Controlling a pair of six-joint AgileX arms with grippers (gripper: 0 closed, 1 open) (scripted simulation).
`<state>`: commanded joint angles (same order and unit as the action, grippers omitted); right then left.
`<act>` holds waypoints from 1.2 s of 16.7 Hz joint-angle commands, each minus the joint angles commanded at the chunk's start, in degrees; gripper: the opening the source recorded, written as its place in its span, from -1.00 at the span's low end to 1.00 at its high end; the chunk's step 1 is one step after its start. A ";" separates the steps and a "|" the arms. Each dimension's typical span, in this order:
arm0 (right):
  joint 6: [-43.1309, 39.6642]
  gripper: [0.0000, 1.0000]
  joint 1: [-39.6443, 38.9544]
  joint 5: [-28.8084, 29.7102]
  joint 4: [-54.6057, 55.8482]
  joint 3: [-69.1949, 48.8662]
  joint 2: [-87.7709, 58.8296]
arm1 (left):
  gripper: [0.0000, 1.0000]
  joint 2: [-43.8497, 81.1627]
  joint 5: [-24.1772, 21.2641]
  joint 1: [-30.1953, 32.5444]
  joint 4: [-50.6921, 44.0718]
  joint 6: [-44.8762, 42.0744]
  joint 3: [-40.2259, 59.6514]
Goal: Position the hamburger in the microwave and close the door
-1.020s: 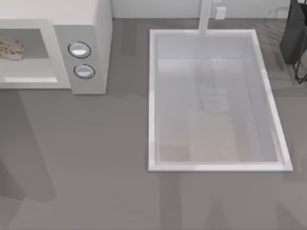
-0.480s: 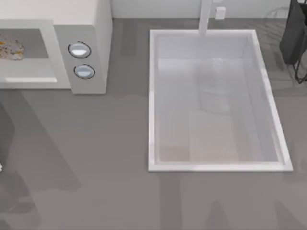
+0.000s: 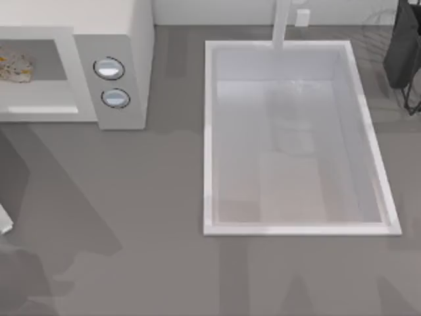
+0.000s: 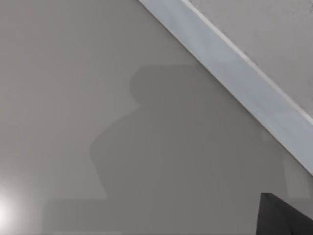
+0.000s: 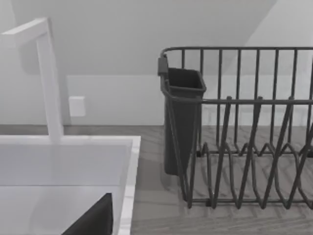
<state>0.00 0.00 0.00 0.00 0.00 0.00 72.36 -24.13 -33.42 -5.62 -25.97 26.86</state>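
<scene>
Fingers: one dark tip of the left fingers (image 4: 283,218) sits at the lower right corner of the left wrist view. One dark tip of the right fingers (image 5: 93,220) sits at the lower left of the right wrist view. I cannot tell how far either pair is open, and nothing is seen in their hold.
Hamburger (image 3: 14,66): lies inside the closed microwave, at the far upper left of the top view.
Microwave (image 3: 131,26): upper left of the tabletop (image 3: 158,197), with two knobs (image 3: 108,68) on its panel, one above the other.
Sink (image 3: 209,131): white basin right of centre, with a faucet (image 3: 281,23) at its upper rim.
Rack (image 5: 254,147): dark wire, just beside the sink, with a dark cup (image 5: 182,122) hung on its end.
Left edge: a small white piece (image 3: 3,220), which I cannot identify.
</scene>
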 joint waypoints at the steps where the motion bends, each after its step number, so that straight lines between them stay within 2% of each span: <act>1: 0.00 1.00 0.00 0.00 0.00 0.00 0.00 | -1.00 -0.03 0.09 0.14 0.01 0.10 -0.03; 4: 0.00 1.00 0.00 0.00 0.00 0.00 0.00 | -1.00 -1.42 2.66 4.21 0.19 3.04 -0.94; 12: 0.00 1.00 0.00 0.00 0.00 0.00 0.00 | -1.00 -10.29 17.76 26.98 1.04 20.30 -6.65; 14: 0.00 1.00 0.00 0.00 0.00 0.00 0.00 | -1.00 -11.69 19.67 29.13 1.28 22.37 -7.29; 20: 0.00 1.00 0.00 0.00 0.00 0.00 0.00 | -1.00 -10.67 19.69 29.11 1.67 22.57 -6.51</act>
<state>0.00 0.00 0.00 0.00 0.00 0.00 61.70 -4.44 -4.31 -3.95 -3.40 20.34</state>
